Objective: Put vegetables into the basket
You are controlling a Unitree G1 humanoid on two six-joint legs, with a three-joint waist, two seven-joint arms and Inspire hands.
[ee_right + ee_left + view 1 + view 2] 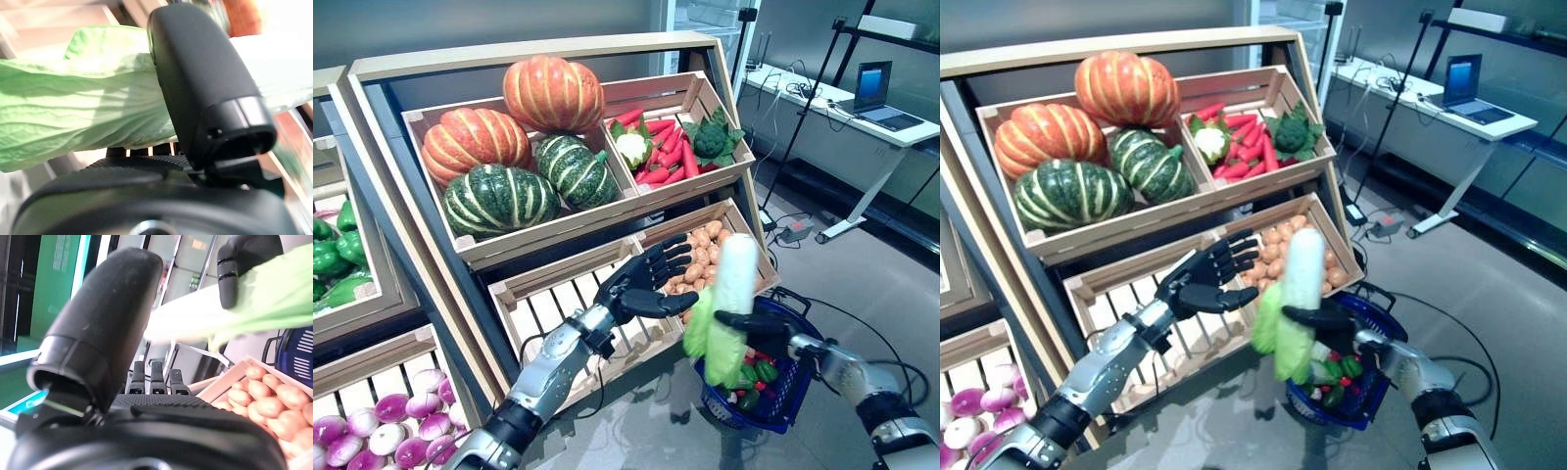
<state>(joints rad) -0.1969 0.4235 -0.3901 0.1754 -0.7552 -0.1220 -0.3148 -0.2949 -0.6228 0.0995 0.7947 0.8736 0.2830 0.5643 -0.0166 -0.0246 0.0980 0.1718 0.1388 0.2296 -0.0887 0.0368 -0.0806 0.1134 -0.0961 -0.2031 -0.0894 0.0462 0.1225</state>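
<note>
Cabbage (724,299) — I see the napa cabbage upright, white stalk up, above the near-left rim of the blue basket (790,401) | right hand (756,324) — fingers and thumb curled round its middle | left hand (641,279) — fingers spread, holding nothing, just left of it, before the potato crate (705,257) | basket — peppers inside

I'm working in a mock grocery stall set up inside a lab. At ten to twelve o'clock a slanted wooden display rack (548,54) holds crates of pumpkins (553,93), chillies (668,157) and potatoes (700,257). At two o'clock a white desk (847,113) carries a laptop (879,93) and cables, with a tripod stand (803,117) beside it on grey floor.
</note>
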